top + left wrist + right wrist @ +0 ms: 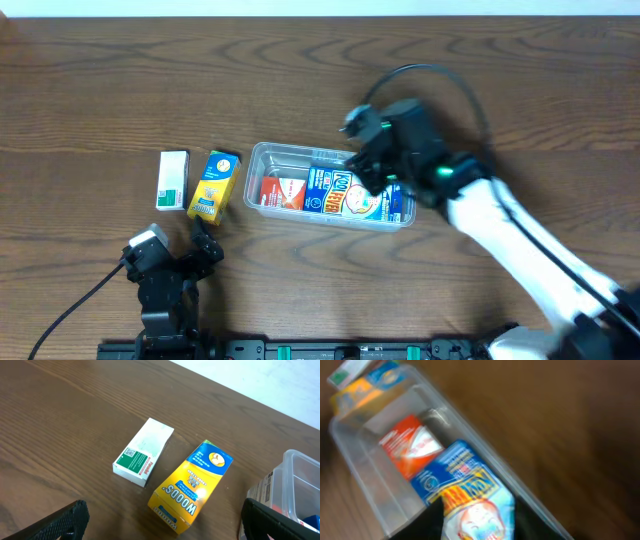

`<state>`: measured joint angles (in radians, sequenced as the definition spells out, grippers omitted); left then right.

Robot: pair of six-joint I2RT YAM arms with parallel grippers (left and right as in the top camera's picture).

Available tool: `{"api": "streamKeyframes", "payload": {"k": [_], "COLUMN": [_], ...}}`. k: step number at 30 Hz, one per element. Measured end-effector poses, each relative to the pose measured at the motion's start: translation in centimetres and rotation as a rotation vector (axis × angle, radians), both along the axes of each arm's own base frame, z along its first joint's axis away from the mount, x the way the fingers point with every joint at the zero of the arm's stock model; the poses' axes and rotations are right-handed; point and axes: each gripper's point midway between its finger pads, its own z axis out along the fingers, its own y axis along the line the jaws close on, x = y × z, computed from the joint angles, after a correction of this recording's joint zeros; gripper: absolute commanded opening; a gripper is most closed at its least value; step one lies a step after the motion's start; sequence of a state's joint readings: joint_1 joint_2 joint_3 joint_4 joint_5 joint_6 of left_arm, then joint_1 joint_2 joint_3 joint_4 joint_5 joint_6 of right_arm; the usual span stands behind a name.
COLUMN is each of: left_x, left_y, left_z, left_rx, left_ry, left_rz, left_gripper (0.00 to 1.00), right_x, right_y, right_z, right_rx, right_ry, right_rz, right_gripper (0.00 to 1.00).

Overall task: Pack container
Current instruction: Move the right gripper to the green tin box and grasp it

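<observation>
Dark wood bench: container [290, 147] lies lengthwise under right jaws, which move above a blue packet [465, 485] inside; left jaws gape empty, yellow box [191, 485] just ahead, pointing away

Woods box [214, 186] L of container [285, 148]

Container [262, 158]: clear rectangular tub, rounded corners, lying lengthwise mid-tabletop [100, 80]; red-orange box [282, 191] and blue packet [335, 190] inside.

Looked like a robotics lab bench: wood-grain surface [100, 80], a black arm [165, 290] and a white arm [505, 220] trailing cables [75, 306], with a mounting rail [330, 351] along the near edge.
</observation>
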<state>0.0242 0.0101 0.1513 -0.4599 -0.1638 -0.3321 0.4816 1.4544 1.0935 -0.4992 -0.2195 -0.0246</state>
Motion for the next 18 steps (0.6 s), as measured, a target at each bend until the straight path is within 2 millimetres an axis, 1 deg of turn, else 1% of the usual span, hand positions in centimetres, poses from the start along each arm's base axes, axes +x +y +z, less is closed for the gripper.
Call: {"api": "streamKeyframes", "payload": {"k": [2,3,4,6,9,10,12,15,18], "left_x": [0.0,0.0,0.0,0.0,0.0,0.0,0.0,0.0,0.0], "left_y": [0.0,0.0,0.0,0.0,0.0,0.0,0.0,0.0,0.0], "left_z": [0.0,0.0,0.0,0.0,0.0,0.0,0.0,0.0,0.0], "left_rx": [0.000,0.000,0.000,0.000,0.000,0.000,0.000,0.000,0.000], "left_ry": [0.000,0.000,0.000,0.000,0.000,0.000,0.000,0.000,0.000], "left_rz": [0.000,0.000,0.000,0.000,0.000,0.000,0.000,0.000,0.000], "left_gripper": [0.98,0.98,0.98,0.98,0.98,0.98,0.98,0.98,0.98], "right_x": [0.5,0.6,0.7,0.7,0.3,0.3,0.3,0.3,0.5], "right_y": [-3.0,-4.3,-5.7,-8.0,-10.9,-11.4,-12.9,-14.0,-14.7], "right_z": [1.3,1.6,1.7,1.1,-1.0,-1.6,-3.6,-6.2,-8.7], "right_rx": [-0.010,-0.016,-0.024,-0.041,-0.075,-0.084,-0.109,-0.132,-0.144], "right_ry": [-0.012,-0.007,0.006,0.052,0.156,0.180,0.256,0.347,0.420], "right_rz": [-0.103,-0.149,-0.201,-0.283,-0.389,-0.409,-0.470,-0.527,-0.574], "right_gripper": [0.62,0.63,0.64,0.64,0.64,0.67,0.68,0.69,0.69]}}
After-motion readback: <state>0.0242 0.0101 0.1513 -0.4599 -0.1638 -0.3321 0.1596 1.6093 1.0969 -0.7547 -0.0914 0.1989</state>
